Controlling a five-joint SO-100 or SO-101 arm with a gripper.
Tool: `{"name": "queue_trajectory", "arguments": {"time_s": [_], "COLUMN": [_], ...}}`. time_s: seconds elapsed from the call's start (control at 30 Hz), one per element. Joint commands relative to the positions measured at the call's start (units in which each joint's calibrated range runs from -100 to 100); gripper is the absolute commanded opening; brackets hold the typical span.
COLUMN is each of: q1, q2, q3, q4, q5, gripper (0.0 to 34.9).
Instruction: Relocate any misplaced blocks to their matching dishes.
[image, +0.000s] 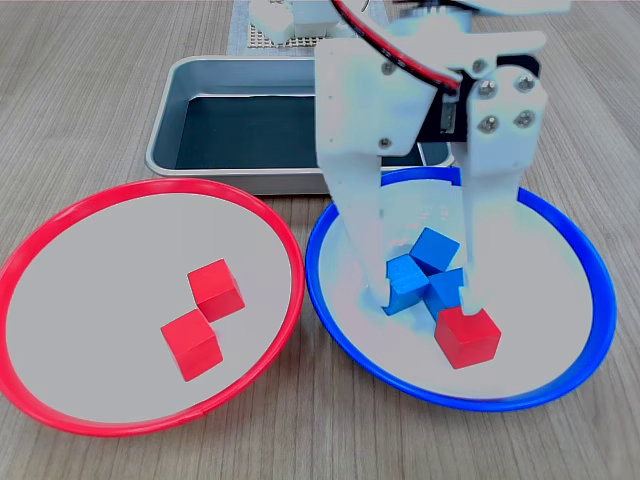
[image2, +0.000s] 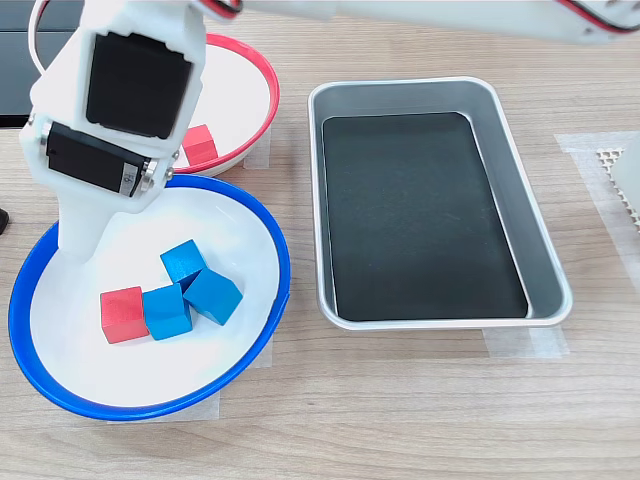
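The red-rimmed dish (image: 100, 300) on the first exterior view's left holds two red blocks (image: 217, 289) (image: 191, 344). In the blue-rimmed dish (image: 545, 300) three blue blocks (image: 435, 250) (image: 405, 282) (image: 447, 290) lie clustered, with one red block (image: 467, 336) touching them. My white gripper (image: 424, 296) hovers above the blue dish and stands open, its fingers straddling the blue cluster; one fingertip is just above the red block. The second exterior view shows the same red block (image2: 124, 314) beside the blue blocks (image2: 183, 263) in the blue dish (image2: 120, 375), with the arm hiding much of the red dish (image2: 240, 100).
A rectangular grey metal tray (image2: 540, 290) with a dark bottom stands empty behind the dishes in the first exterior view (image: 200, 70). The dishes and tray sit on a wooden table. A white perforated mat edge (image2: 610, 160) lies at the second exterior view's right.
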Motion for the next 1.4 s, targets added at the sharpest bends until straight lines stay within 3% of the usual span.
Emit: {"name": "queue_trajectory", "arguments": {"time_s": [0.0, 0.43, 1.37], "q1": [-1.35, -3.33, -3.51], "q2": [-4.2, -3.77, 2.37], "q3": [0.49, 4.31, 1.49], "q4": [0.68, -0.31, -3.45], "q5": [0.83, 3.42, 4.59], "gripper": [13.9, 16.8, 17.9]}}
